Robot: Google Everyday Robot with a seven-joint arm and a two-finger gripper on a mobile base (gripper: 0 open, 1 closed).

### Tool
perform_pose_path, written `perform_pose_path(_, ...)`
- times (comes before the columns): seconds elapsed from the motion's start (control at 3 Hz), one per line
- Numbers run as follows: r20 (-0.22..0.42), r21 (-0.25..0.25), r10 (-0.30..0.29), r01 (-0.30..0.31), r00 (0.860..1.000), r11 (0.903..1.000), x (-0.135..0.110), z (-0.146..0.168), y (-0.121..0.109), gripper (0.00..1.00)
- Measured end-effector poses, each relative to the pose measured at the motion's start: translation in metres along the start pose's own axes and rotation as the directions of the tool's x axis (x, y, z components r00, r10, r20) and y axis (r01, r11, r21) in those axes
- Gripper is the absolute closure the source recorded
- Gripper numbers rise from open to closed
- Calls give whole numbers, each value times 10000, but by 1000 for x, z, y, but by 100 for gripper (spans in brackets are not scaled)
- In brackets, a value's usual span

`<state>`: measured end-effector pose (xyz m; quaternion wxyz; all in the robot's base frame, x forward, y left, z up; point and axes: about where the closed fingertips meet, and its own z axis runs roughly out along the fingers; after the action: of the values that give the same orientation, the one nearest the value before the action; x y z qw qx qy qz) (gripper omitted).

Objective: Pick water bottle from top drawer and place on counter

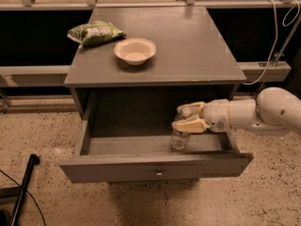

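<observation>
The top drawer (155,169) of the grey cabinet is pulled open. The clear ribbed water bottle (179,139) stands upright inside it, right of centre, near the drawer front. My gripper (188,117) reaches in from the right at the bottle's upper part. Its two cream fingers (192,125) are apart, one in front of the bottle's top and one behind it. The cap is partly hidden by the fingers. The counter (188,46) is the flat grey cabinet top above.
A cream bowl (135,50) and a green snack bag (95,33) lie on the counter's left half. A dark pole (23,188) leans on the speckled floor at lower left. Cables (275,36) hang at the right by a rail.
</observation>
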<state>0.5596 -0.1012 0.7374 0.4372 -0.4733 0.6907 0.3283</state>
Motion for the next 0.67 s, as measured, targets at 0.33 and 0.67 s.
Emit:
perform_pose_path(0.33,286,114,-931,928,9952,9956,-39,-33,-2,94)
perform_pose_path(0.67,285,310,-2085,2076,9776,9777,-97,-89,-5,100)
